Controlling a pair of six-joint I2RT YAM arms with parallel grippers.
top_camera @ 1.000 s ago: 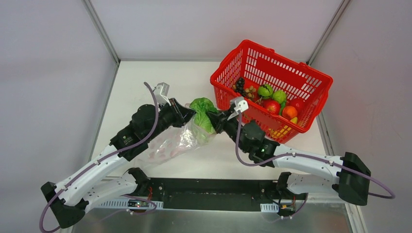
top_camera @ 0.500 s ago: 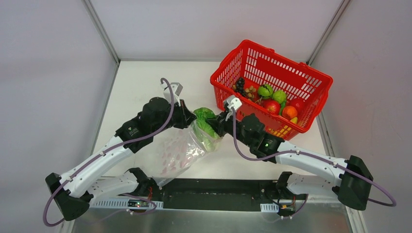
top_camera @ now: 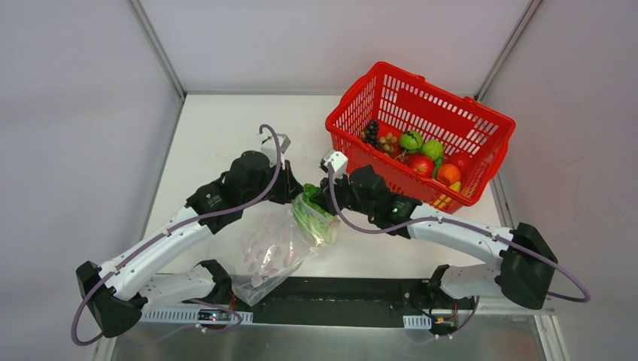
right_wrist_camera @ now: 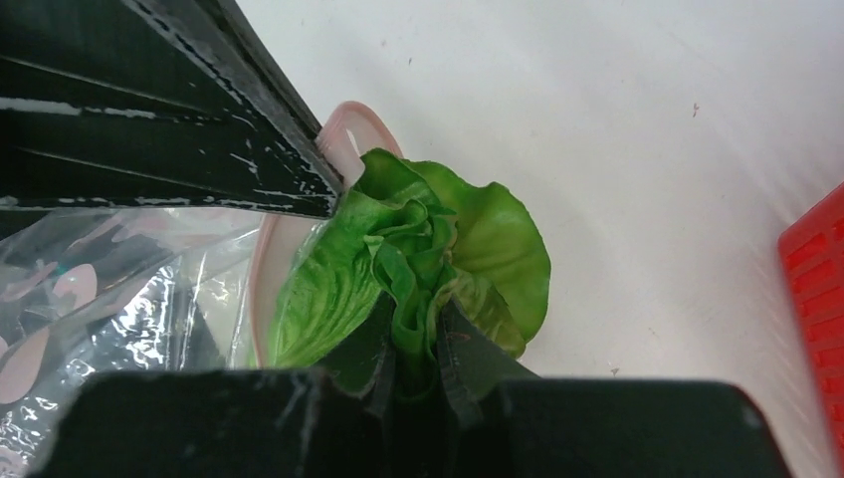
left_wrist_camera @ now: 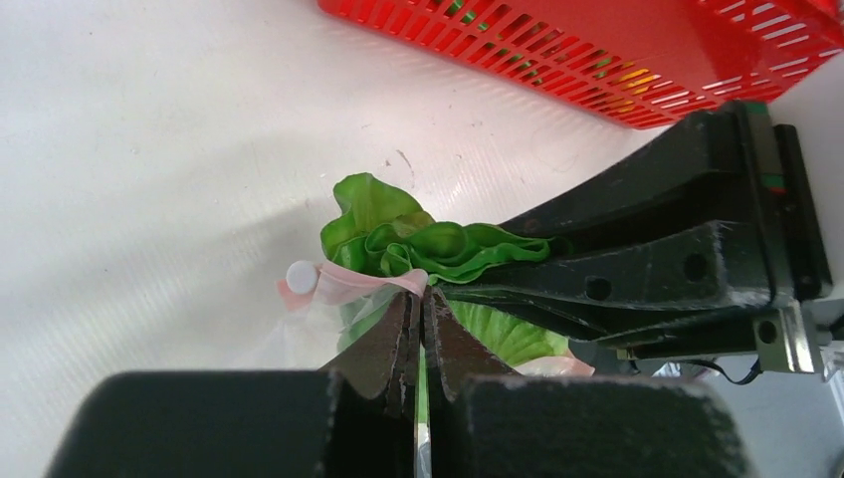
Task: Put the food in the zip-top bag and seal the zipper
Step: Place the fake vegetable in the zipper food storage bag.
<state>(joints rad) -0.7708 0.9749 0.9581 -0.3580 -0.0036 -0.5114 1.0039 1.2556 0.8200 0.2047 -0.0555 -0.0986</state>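
Observation:
My left gripper [top_camera: 292, 189] [left_wrist_camera: 423, 292] is shut on the red-pink zipper [left_wrist_camera: 343, 282] at the mouth of the clear zip-top bag [top_camera: 271, 248], which hangs crumpled below it. My right gripper [top_camera: 314, 201] [right_wrist_camera: 416, 309] is shut on the green lettuce [right_wrist_camera: 438, 249] [left_wrist_camera: 428, 244] and holds it in the bag's mouth, partly inside the plastic [right_wrist_camera: 119, 309]. The two grippers almost touch. A white slider tab [left_wrist_camera: 300, 277] sits on the strip. The rest of the food lies in the red basket [top_camera: 481, 120]: dark grapes [top_camera: 372, 129], green [top_camera: 411, 140], red [top_camera: 421, 164] and orange [top_camera: 448, 174] fruits.
The red mesh basket stands at the back right of the white table [top_camera: 218, 135], close behind my right arm; its wall [left_wrist_camera: 597, 50] and corner [right_wrist_camera: 816, 299] show in both wrist views. Grey walls close in the table on three sides.
My right gripper has moved left with the lettuce, pushing it lower into the bag's mouth. My left gripper has moved lower, and the bag has swung from lying leftward to hanging toward the near edge.

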